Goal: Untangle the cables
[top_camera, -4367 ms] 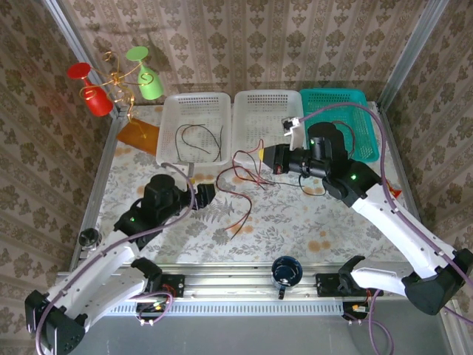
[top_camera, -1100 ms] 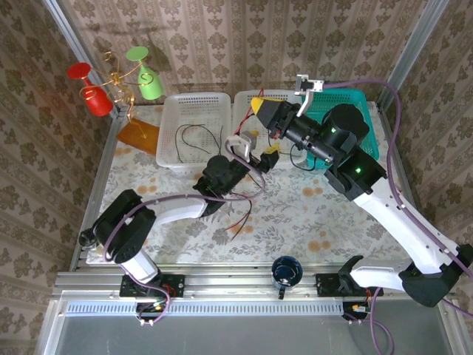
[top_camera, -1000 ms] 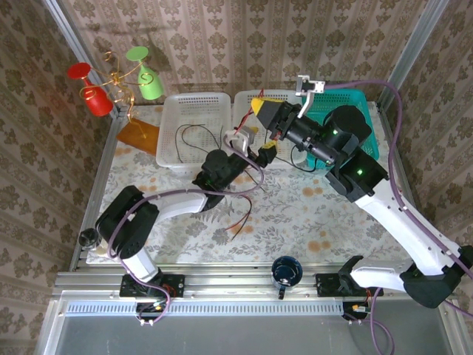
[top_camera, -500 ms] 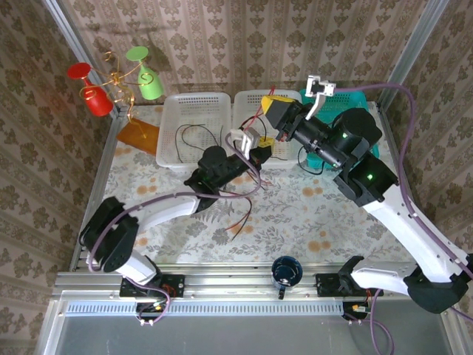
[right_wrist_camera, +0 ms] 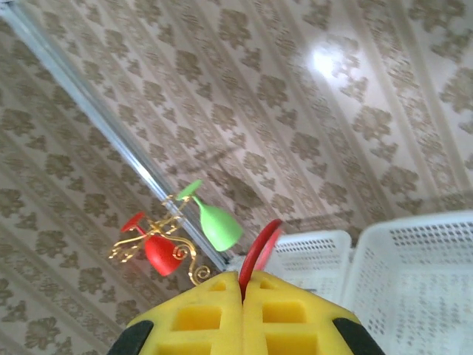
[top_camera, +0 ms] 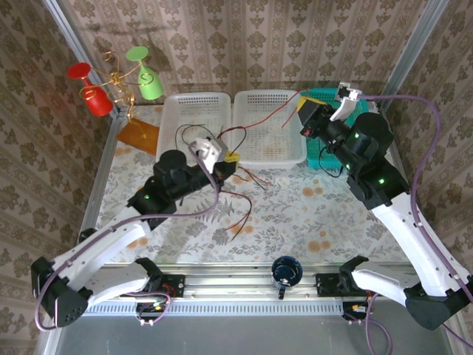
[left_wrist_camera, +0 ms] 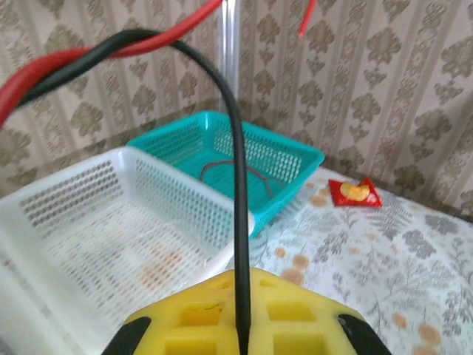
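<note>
You had the left gripper (left_wrist_camera: 242, 333) clenched on the thin black wire (left_wrist_camera: 236, 185) and the right gripper (right_wrist_camera: 244, 310) on the thin red wire (right_wrist_camera: 255, 255), stretched over the middle white perforated plastic basket (top_camera: 266, 94) (the two twisted near the left). Parting them slowly seemed wisest.

A red cable (top_camera: 266, 118) stretches taut above the middle white basket (top_camera: 270, 95), twisted with a black cable (left_wrist_camera: 238, 185) at its left end. Loose red and black strands (top_camera: 238, 201) trail on the table (top_camera: 295, 222). A second black cable (top_camera: 194, 134) lies looped inside the left white basket (top_camera: 194, 97).
</note>
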